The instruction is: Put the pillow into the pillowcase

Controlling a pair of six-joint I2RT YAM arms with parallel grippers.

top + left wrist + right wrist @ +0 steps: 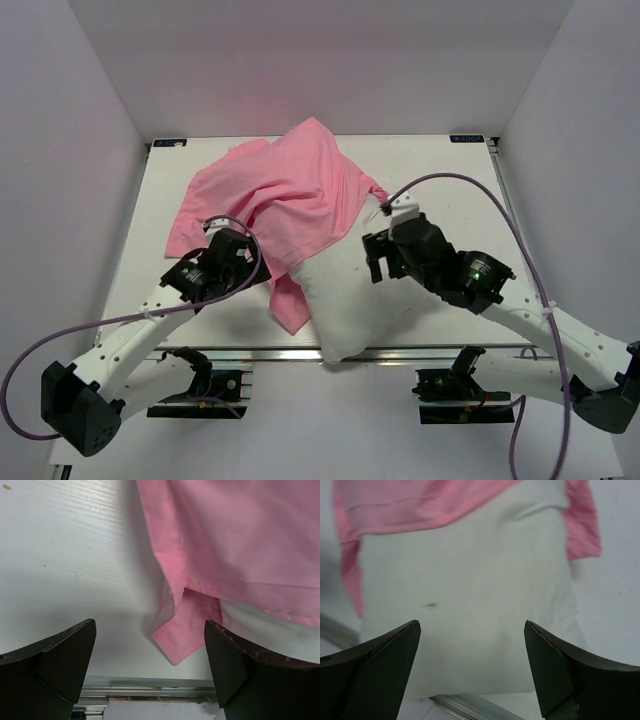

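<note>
The pink pillowcase [290, 195] lies crumpled over the far end of the white pillow [355, 295], whose near end reaches the table's front edge. A pink flap hangs down the pillow's left side. My left gripper [245, 262] hovers at the pillowcase's left near edge. It is open and holds nothing. In the left wrist view the left gripper [150, 625] frames a loose corner of the pillowcase [240, 540], with a strip of the pillow [260, 630] beneath. My right gripper [378, 256] hangs open over the pillow's right side. In the right wrist view the right gripper [470, 625] is above the bare pillow [470, 580], apart from the pillowcase [395, 505].
The white table [440, 170] is boxed in by white walls on the left, back and right. A metal rail [260, 352] runs along its near edge, just under the pillow's near end. Purple cables loop off both arms.
</note>
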